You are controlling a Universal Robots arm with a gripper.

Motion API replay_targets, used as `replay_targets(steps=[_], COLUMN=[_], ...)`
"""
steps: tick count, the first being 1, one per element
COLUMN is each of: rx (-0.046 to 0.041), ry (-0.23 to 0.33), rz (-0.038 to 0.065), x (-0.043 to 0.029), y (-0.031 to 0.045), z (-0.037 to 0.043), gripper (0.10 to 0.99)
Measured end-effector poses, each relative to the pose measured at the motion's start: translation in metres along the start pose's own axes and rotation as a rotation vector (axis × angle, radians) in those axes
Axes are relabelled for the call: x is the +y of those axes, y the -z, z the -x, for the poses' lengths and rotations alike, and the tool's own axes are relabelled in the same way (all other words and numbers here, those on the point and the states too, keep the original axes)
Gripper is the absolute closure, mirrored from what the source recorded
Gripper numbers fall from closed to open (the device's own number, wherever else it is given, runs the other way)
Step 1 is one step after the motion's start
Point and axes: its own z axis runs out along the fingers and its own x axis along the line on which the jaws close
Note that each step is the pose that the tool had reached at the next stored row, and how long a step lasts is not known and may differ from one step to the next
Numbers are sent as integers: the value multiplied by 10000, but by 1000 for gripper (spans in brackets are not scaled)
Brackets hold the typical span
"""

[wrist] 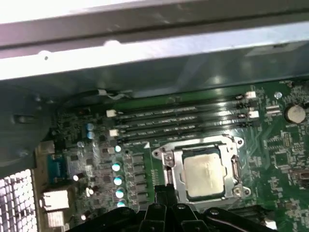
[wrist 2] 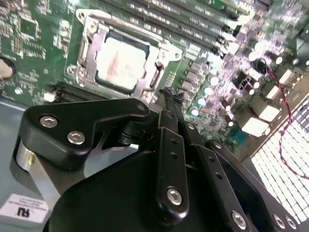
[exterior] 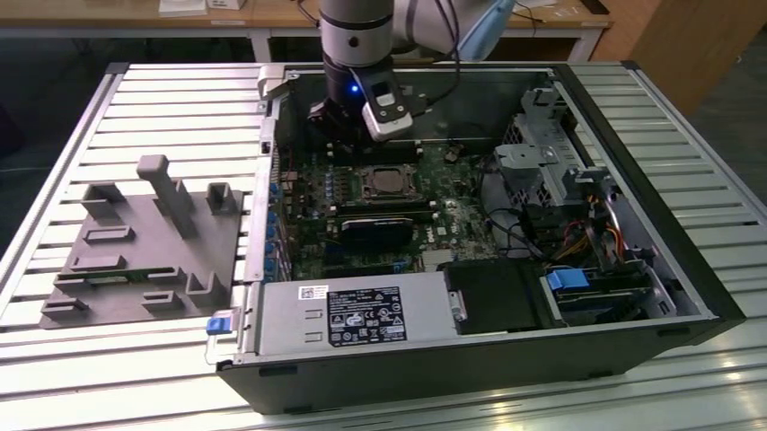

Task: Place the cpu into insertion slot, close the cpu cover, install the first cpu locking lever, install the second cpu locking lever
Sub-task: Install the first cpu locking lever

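Open computer case (exterior: 480,377) on slatted table (exterior: 180,90), grey fixture (exterior: 132,251) beside it, power supply (exterior: 348,314), long memory slots (wrist: 178,118)

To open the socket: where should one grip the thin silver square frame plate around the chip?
Probably one outer edge of the silver frame plate, pinched from above: it lies flat around the pale square chip, leaving only its edges to catch.

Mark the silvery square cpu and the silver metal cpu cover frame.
silvery square cpu (wrist: 205,171), first wrist view, top centre.
silver metal cpu cover frame (wrist: 203,149), first wrist view, one frame bar.
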Motion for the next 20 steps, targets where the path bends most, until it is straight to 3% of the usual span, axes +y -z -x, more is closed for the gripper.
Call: replay_targets(steps=[4,11,15,16,20], rx=[46,218,304,314,315], ry=[-9,-37,-49,-51,-51], rz=[495,1702,2273,2324,2330], x=[-10,-16,-18,-18,-17], y=[2,3,3,3,3], z=[-64,-102,-110,-110,-108], gripper=[980,980,980,980,980])
